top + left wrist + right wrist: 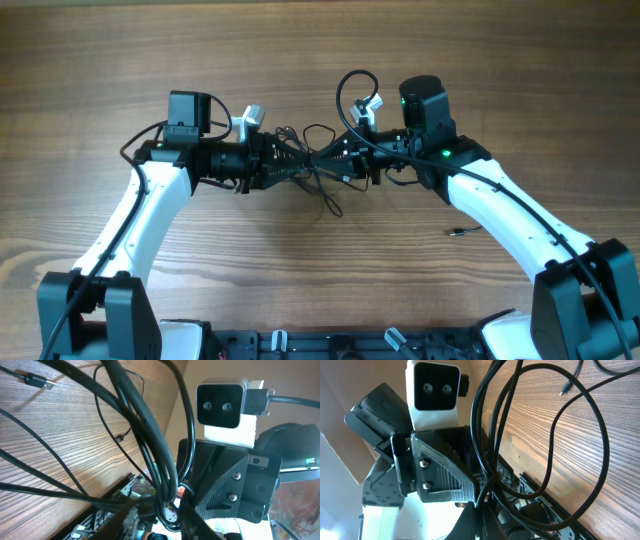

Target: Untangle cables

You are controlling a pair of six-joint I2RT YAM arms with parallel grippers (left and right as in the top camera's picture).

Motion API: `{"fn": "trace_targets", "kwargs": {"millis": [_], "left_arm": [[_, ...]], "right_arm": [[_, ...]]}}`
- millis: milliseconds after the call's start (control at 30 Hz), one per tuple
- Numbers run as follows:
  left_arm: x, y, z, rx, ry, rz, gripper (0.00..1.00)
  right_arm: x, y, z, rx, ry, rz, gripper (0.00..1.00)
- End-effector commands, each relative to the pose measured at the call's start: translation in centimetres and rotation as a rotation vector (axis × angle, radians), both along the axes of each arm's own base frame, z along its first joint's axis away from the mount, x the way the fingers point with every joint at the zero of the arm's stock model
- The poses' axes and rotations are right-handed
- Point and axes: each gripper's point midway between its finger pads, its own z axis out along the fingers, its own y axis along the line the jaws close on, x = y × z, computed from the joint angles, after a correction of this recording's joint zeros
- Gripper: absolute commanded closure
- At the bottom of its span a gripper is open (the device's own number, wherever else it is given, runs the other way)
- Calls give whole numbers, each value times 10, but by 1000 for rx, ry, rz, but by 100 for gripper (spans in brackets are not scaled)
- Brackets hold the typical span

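The cables are thin black cords bunched in a tangle between my two grippers at the table's middle. One loop rises behind the right wrist, and another strand trails toward me onto the wood. My left gripper comes in from the left, and in the left wrist view it is partly open around a bundle of cables. My right gripper faces it from the right. In the right wrist view it pinches cable strands between nearly touching fingers.
A short loose plug lies on the wood beside the right forearm. The left wrist view shows a silvery-tipped plug lying on the table. Each wrist sees the other's white camera very close.
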Motion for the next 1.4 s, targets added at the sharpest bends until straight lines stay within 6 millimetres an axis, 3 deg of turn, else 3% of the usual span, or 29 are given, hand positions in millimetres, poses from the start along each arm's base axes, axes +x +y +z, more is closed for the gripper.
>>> {"fn": "trace_targets", "kwargs": {"millis": [0, 633, 1367], "left_arm": [[-3, 0, 4, -18, -10, -12, 78], [8, -1, 8, -21, -57, 2, 79], [0, -8, 2, 4, -27, -17, 83]], "right_arm": [[-1, 0, 9, 14, -45, 11, 96], [-1, 0, 9, 14, -45, 11, 96], [-1, 0, 9, 14, -45, 11, 96]]}}
